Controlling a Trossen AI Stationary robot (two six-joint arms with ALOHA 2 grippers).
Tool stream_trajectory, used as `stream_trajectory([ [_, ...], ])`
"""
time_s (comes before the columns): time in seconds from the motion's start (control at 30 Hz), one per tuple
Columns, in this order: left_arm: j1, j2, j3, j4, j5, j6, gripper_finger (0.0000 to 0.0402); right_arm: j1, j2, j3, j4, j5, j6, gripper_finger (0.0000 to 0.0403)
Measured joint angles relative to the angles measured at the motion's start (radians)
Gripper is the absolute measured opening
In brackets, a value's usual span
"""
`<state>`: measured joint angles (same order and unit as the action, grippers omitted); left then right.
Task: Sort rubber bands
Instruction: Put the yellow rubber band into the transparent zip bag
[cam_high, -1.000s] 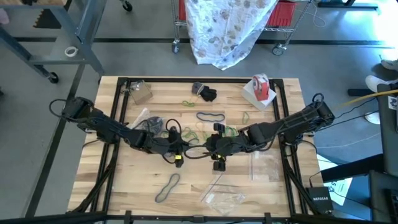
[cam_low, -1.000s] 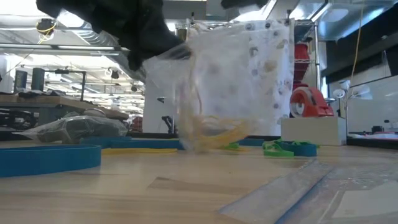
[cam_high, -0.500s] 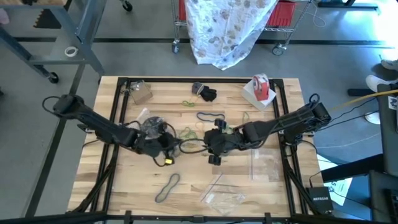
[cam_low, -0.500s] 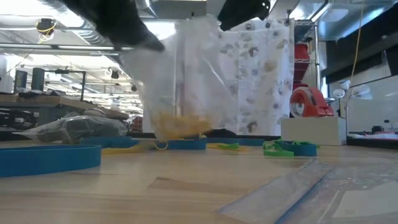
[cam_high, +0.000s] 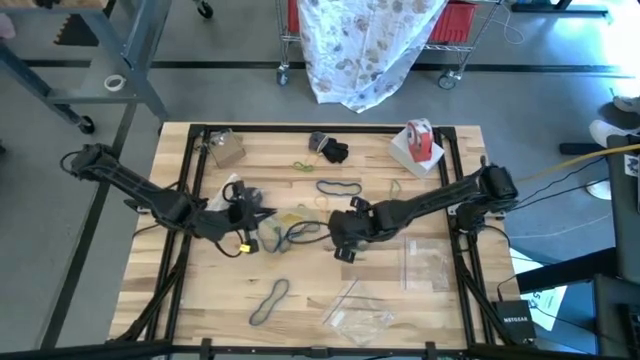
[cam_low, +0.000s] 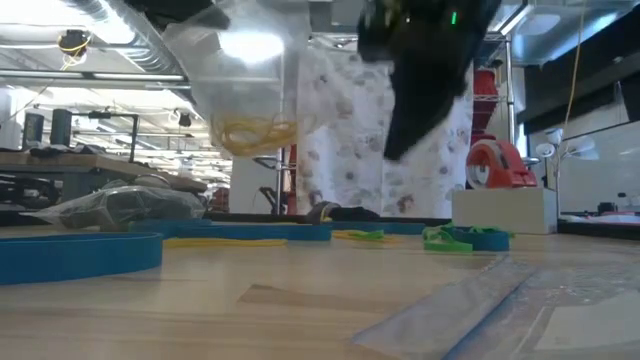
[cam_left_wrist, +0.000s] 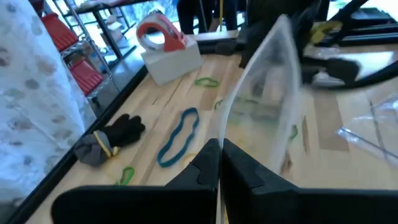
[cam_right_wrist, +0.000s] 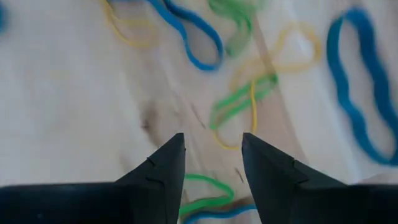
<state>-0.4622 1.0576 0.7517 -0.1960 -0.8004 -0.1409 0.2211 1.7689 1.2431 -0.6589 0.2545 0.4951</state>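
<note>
A pale wooden table (cam_high: 220, 290) stands on a grey floor (cam_high: 60, 250). Behind it, a patterned white sheet (cam_high: 365, 45) drapes over a wire cart (cam_high: 460, 40). Ceiling lights shine above distant workbenches (cam_low: 90, 160).

Rubber bands (cam_high: 338, 187) lie scattered between both arms.

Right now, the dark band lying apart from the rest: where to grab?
Probably mid-length on the dark band, coming straight down. It lies flat as a long thin loop running diagonally, so fingers set across it could pinch both strands. Nothing crowds it.
</note>
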Motion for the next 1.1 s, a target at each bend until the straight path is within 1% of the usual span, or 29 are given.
stream_trajectory([
  [0.1, -0.002, 0.001, 0.0, -0.047, 0.001, -0.036, 0.0001, -0.045, 0.036, -0.051, 0.031, -0.023, 0.025, 0.0152],
  [0.2, -0.002, 0.005, -0.006, -0.069, 0.001, -0.075, 0.0001, -0.085, 0.063, -0.077, 0.077, -0.035, 0.033, 0.0152],
  [0.3, -0.002, 0.007, -0.01, -0.095, 0.001, -0.119, 0.0001, -0.115, 0.099, -0.103, 0.133, -0.071, 0.032, 0.0152],
  [0.5, -0.002, 0.009, -0.01, -0.167, 0.004, -0.207, 0.0001, -0.159, 0.145, -0.106, 0.168, -0.072, 0.032, 0.0148],
  [0.57, -0.003, 0.009, -0.01, -0.187, 0.004, -0.236, 0.0001, -0.168, 0.146, -0.106, 0.169, -0.082, 0.027, 0.0132],
  [0.6, -0.003, 0.009, -0.01, -0.196, 0.004, -0.243, 0.0001, -0.17, 0.146, -0.106, 0.17, -0.083, 0.022, 0.0118],
  [0.67, -0.003, 0.009, -0.01, -0.196, 0.004, -0.246, 0.0001, -0.171, 0.147, -0.105, 0.17, -0.083, 0.014, 0.008],
  [0.73, -0.007, 0.012, -0.01, -0.197, 0.004, -0.25, 0.0001, -0.171, 0.147, -0.105, 0.169, -0.082, -0.004, 0.0033],
  [0.77, -0.009, 0.013, -0.01, -0.198, 0.004, -0.25, 0.0001, -0.171, 0.147, -0.105, 0.168, -0.082, -0.011, 0.0017],
  [0.8, -0.01, 0.013, -0.01, -0.198, 0.004, -0.251, 0.0001, -0.169, 0.147, -0.105, 0.166, -0.082, -0.023, 0.0009],
  [0.87, -0.015, 0.013, -0.01, -0.197, 0.004, -0.264, 0.0001, -0.165, 0.146, -0.105, 0.163, -0.078, -0.028, 0.0011],
  [0.93, -0.023, 0.013, -0.01, -0.198, 0.004, -0.276, 0.0001, -0.143, 0.132, -0.107, 0.143, -0.044, -0.032, 0.0005],
  [1.0, -0.027, 0.014, -0.01, -0.197, 0.004, -0.291, 0.0001, -0.11, 0.105, -0.111, 0.11, 0.0, -0.039, 0.0002],
  [1.1, -0.03, 0.02, -0.01, -0.198, 0.004, -0.307, 0.0001, -0.06, 0.048, -0.104, 0.067, 0.025, -0.02, 0.0001],
])
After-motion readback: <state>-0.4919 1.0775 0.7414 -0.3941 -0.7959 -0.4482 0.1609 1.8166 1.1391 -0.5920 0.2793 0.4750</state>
